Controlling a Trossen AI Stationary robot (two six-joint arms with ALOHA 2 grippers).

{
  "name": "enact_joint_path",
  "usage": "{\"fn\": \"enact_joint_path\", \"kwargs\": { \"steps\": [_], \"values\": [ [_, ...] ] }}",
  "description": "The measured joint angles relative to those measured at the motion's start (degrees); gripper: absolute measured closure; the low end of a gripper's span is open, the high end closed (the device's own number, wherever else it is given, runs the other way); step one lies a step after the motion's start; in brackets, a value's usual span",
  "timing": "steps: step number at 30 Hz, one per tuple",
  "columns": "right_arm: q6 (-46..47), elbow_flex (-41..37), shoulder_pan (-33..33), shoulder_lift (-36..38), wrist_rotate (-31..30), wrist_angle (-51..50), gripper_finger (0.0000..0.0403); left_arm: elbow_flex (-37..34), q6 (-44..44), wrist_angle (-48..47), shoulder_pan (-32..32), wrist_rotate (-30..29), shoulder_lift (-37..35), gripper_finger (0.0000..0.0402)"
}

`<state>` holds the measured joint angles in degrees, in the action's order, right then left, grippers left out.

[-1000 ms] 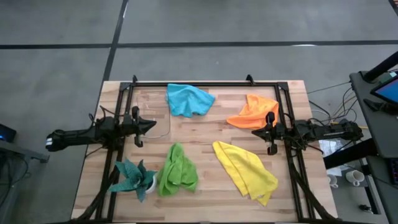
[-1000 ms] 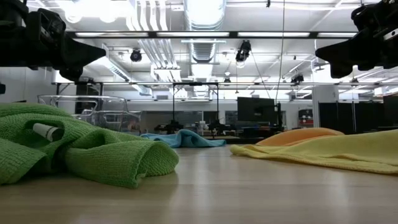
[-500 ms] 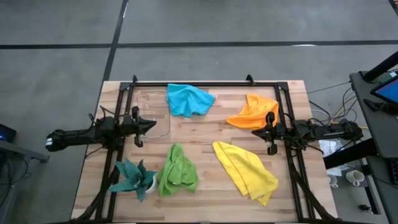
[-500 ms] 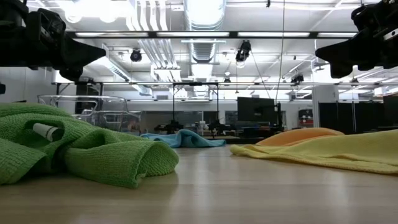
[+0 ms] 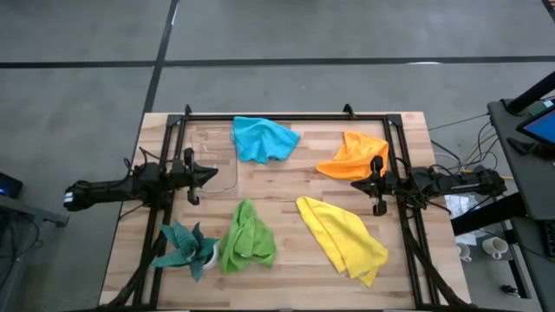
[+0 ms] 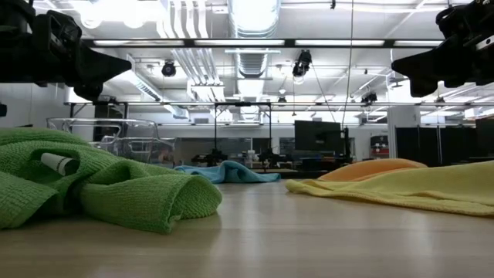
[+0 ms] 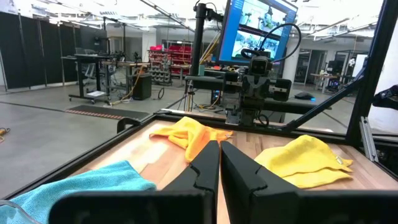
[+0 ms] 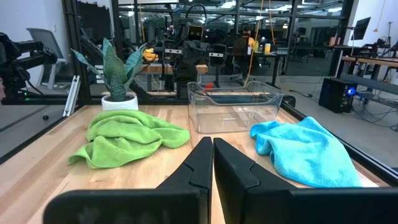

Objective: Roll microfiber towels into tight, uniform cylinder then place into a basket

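- Four crumpled microfiber towels lie unrolled on the pale wooden desk (image 5: pixel 286 178), inside the black metal frame (image 5: pixel 286 116) that borders it.
- The bright blue towel (image 5: pixel 263 139) sits near the far edge, just beside the small clear rectangular basket (image 5: pixel 213 159), which stands toward the far left corner.
- The orange towel (image 5: pixel 354 154) lies toward the far right corner; the large yellow towel (image 5: pixel 342 236) spreads toward the near right; the lime green towel (image 5: pixel 246 237) is bunched near the near edge.
- A dark teal spiky-leaved plant in a white pot (image 5: pixel 189 249) stands at the near left, just beside the green towel.
- The left gripper (image 5: pixel 214 174) hovers above the desk's left side with its fingers pressed together and empty, its tip over the basket's near part.
- The right gripper (image 5: pixel 354 185) hangs above the right side, fingers likewise closed on nothing, between the orange and yellow towels and touching neither.
- The two grippers point toward each other across the middle of the desk.
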<state>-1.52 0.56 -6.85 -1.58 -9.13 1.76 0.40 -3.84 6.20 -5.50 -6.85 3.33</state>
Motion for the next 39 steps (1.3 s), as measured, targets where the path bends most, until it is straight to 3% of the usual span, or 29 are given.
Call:
{"fn": "enact_joint_path", "kwargs": {
  "steps": [6, 11, 15, 20, 24, 33, 39],
  "values": [
    [0.0, 0.0, 0.0, 0.0, 0.0, 0.0, 0.0394, 0.0, 0.0, 2.6, 0.0, 0.0, 0.0, 0.0402],
    [0.0, 0.0, 0.0, 0.0, 0.0, 0.0, 0.0394, 0.0, -3.2, 17.8, 0.0, -1.0, 2.2, 0.0402],
    [0.0, 0.0, 0.0, 0.0, 0.0, 0.0, 0.0394, 2.1, 0.6, 22.9, 0.0, -3.5, 11.5, 0.0401],
    [0.0, 0.0, 0.0, 0.0, 0.0, 0.0, 0.0394, 12.9, 6.8, 22.7, 0.0, -11.2, 29.9, 0.0385],
    [0.0, 0.0, 0.0, 0.0, 0.0, 0.0, 0.0394, 27.0, 11.9, 12.5, -1.1, -14.5, 46.9, 0.0346],
    [0.0, 0.0, 0.0, 0.0, 0.0, 0.1, 0.0394, 65.2, 13.2, -27.3, -9.1, -17.5, 82.4, 0.0233],
    [0.0, 0.0, 0.0, 0.0, 0.0, 0.2, 0.0394, 85.2, 12.0, -55.1, -13.4, -17.2, 101.7, 0.0198]
  ]
}}
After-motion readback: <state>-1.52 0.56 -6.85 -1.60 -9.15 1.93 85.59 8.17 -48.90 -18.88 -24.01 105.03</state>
